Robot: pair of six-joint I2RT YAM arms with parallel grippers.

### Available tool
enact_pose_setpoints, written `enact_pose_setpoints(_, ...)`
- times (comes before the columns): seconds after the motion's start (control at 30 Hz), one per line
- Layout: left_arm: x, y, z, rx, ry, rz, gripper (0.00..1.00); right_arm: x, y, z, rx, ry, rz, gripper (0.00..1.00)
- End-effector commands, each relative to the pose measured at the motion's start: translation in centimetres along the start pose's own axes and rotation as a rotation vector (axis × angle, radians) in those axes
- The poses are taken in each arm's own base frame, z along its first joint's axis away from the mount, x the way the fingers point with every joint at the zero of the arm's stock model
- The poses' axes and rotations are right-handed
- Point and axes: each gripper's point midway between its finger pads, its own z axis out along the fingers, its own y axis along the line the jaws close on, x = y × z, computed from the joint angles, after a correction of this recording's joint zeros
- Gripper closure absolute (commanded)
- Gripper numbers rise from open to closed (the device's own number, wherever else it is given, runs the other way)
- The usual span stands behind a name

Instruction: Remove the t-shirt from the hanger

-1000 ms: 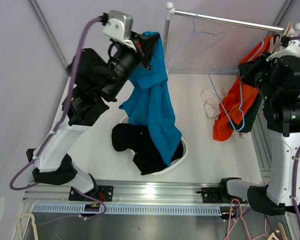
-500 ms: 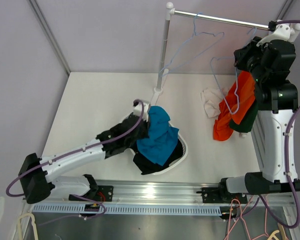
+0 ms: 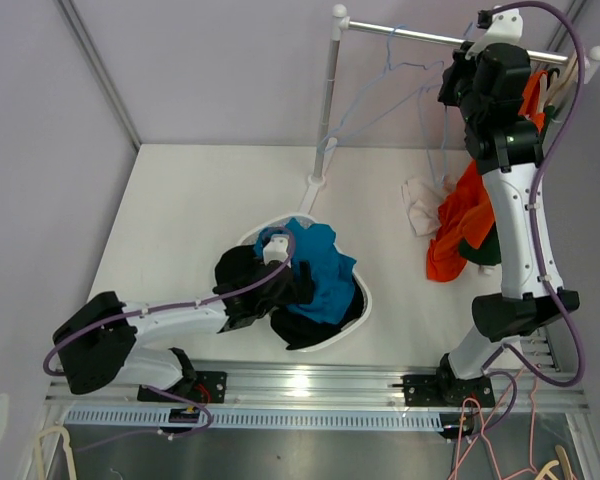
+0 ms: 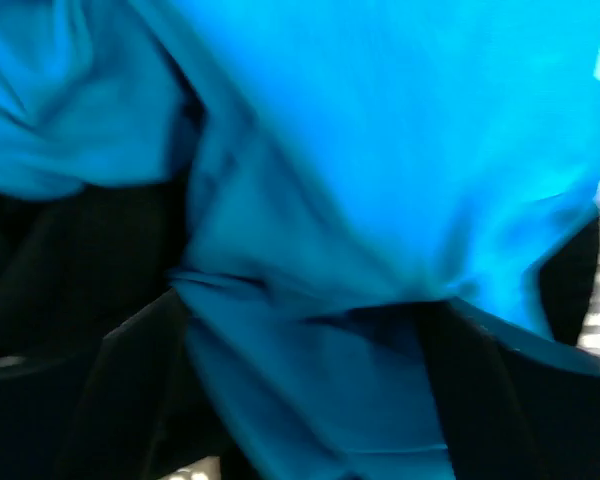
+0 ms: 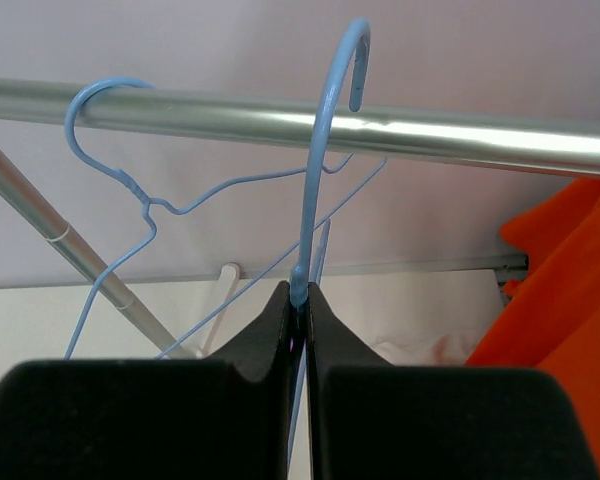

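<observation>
On the white tabletop (image 3: 180, 220), from above: crumpled bright blue t-shirt (image 3: 322, 268) heaped over black clothing (image 3: 300, 326) in the white oval basket (image 3: 368, 297), off any hanger, left jaws at its edge. Through the left wrist, blurred blue and black cloth; cannot tell how the jaws stand. Through the right wrist, jaws pinched tight on the neck of a pale blue wire hanger (image 5: 308, 200) — hook arched across the silver metal rail (image 5: 480, 132).
</observation>
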Motion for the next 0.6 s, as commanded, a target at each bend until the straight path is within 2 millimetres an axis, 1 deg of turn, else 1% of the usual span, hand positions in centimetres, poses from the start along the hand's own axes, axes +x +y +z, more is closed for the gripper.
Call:
enact_pose_setpoints(0.0,-1.5,-1.5,-1.2,0.102,-0.072,-0.069,0.01,-3.4,0.3,0.2,0.029,-0.121,-0.04,1.0)
enact_pose_setpoints(0.03,-1.6,-1.3,-1.5,0.101,-0.079,-0.07,0.0,-3.3,0.4,0.4,0.028,-0.121,-0.042,1.0)
enact_pose_setpoints(0.07,-2.5,-1.6,-2.2,0.121,-0.103,-0.079,0.0,-3.6,0.6,0.5,0.025,-0.129,-0.039,1.0)
enact_pose_setpoints(0.1,-3.0,-1.8,-2.5,0.129,-0.112,-0.07,0.0,-3.0,0.8,1.2,0.027,-0.116,-0.044,1.0)
enact_pose_setpoints(0.13,-3.0,-1.7,-2.9,0.128,-0.109,-0.062,0.0,-2.7,0.9,1.5,0.026,-0.11,-0.045,1.0)
enact_pose_setpoints(0.17,-3.7,-1.8,-3.5,0.136,-0.128,-0.068,0.0,-2.6,1.1,1.8,0.025,-0.108,-0.05,1.0)
enact_pose_setpoints(0.23,-4.0,-1.6,-4.1,0.141,-0.137,-0.065,0.01,-2.1,1.5,2.6,0.029,-0.104,-0.057,1.0)
enact_pose_setpoints(0.27,-4.0,-1.4,-4.4,0.137,-0.135,-0.063,0.0,-2.2,1.7,2.7,0.029,-0.113,-0.053,1.0)
enact_pose_setpoints(0.3,-4.5,-1.4,-5.0,0.146,-0.149,-0.067,0.01,-2.3,1.7,2.9,0.039,-0.116,-0.051,1.0)
enact_pose_setpoints(0.33,-4.5,-1.4,-5.2,0.149,-0.152,-0.067,0.0,-1.9,1.7,3.4,0.046,-0.11,-0.054,1.0)
enact_pose_setpoints(0.4,-4.9,-1.5,-5.6,0.163,-0.159,-0.071,0.0,-1.6,1.5,3.5,0.072,-0.094,-0.056,1.0)
enact_pose_setpoints(0.43,-4.6,-1.2,-5.9,0.158,-0.149,-0.063,0.0,-2.0,1.6,3.4,0.077,-0.098,-0.056,1.0)
enact_pose_setpoints(0.47,-4.8,-1.3,-6.1,0.163,-0.156,-0.064,0.01,-1.7,1.6,3.4,0.084,-0.086,-0.058,1.0)
enact_pose_setpoints(0.5,-4.7,-1.1,-6.1,0.159,-0.156,-0.06,0.01,-1.9,1.6,3.1,0.09,-0.089,-0.058,1.0)
enact_pose_setpoints(0.53,-4.9,-1.1,-6.3,0.162,-0.16,-0.06,0.0,-1.4,1.6,3.2,0.097,-0.081,-0.06,1.0)
enact_pose_setpoints(0.57,-4.9,-1.1,-6.3,0.164,-0.163,-0.058,0.0,-2.2,1.5,3.1,0.095,-0.11,-0.077,1.0)
